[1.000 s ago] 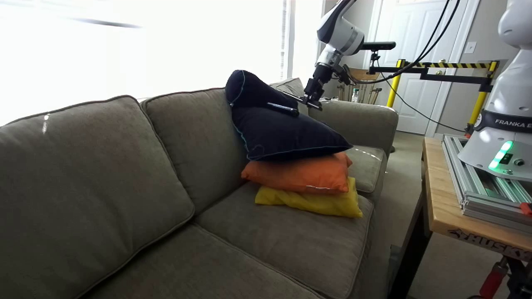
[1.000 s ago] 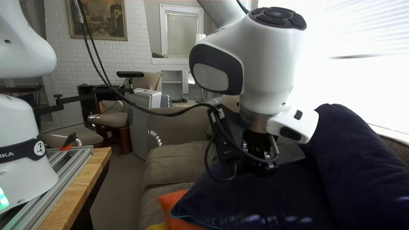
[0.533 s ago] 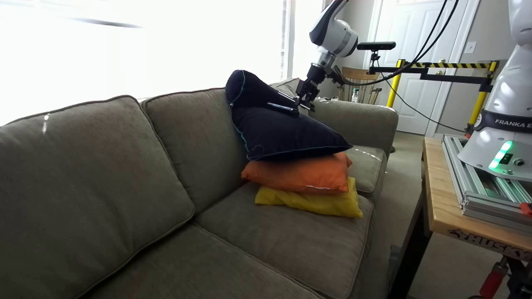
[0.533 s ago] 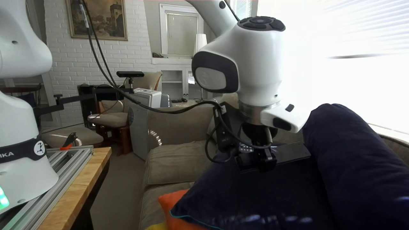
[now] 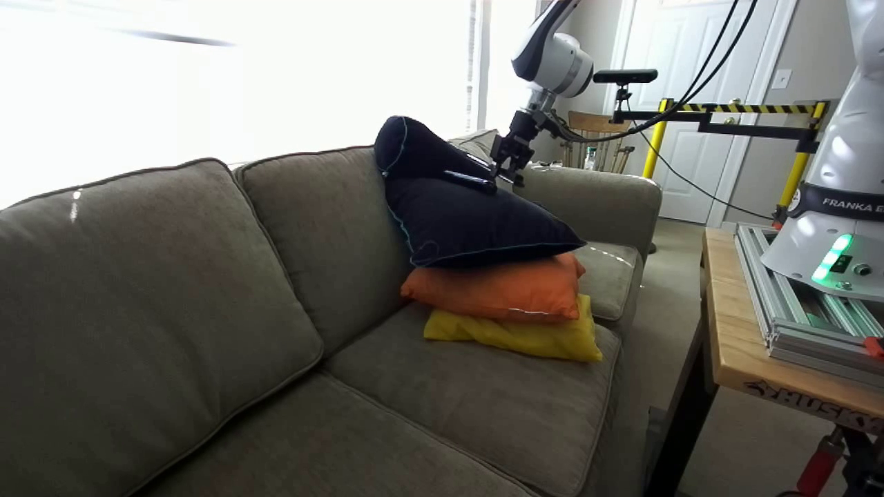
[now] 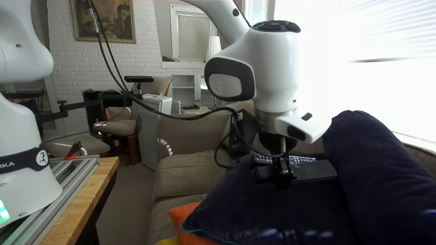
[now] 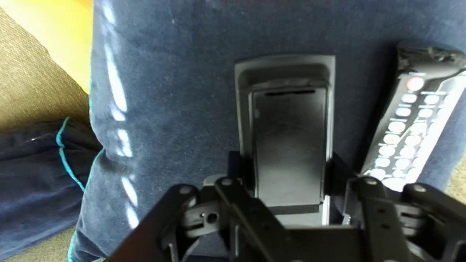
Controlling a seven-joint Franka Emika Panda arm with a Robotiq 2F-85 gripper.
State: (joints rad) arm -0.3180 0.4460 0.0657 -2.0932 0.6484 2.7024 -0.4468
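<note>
Pinching a black handset (image 7: 287,136) by its two long sides, the gripper (image 7: 285,165) stood at the bottom ctr. of the wrist view, one jaw on each side. The handset occupied the ctr. of this frame, w/ its flat panel facing the cam.; whether it touched the cloth below, I could not tell. Just beside it, at right, a remote w/ white btns. (image 7: 404,133) lay at a slant, its red btn. nearer to the top. Under the remote was the navy pillow (image 7: 174,91), w/ turquoise piping, filling most of this view. Beneath the pillow, right of ctr. in an exterior view, came an orange cushion (image 5: 494,286), then a yellow cushion (image 5: 518,336), all piled on the grey-brown sofa (image 5: 442,393). At the right edge of that view stood a wooden bench (image 5: 735,331) w/ the robot's base (image 5: 806,245) on top. Farther, in an exterior view, were a lamp (image 6: 214,47) at upper ctr. & a framed painting (image 6: 117,20) on white brick wall (image 6: 146,56), upper left.
</note>
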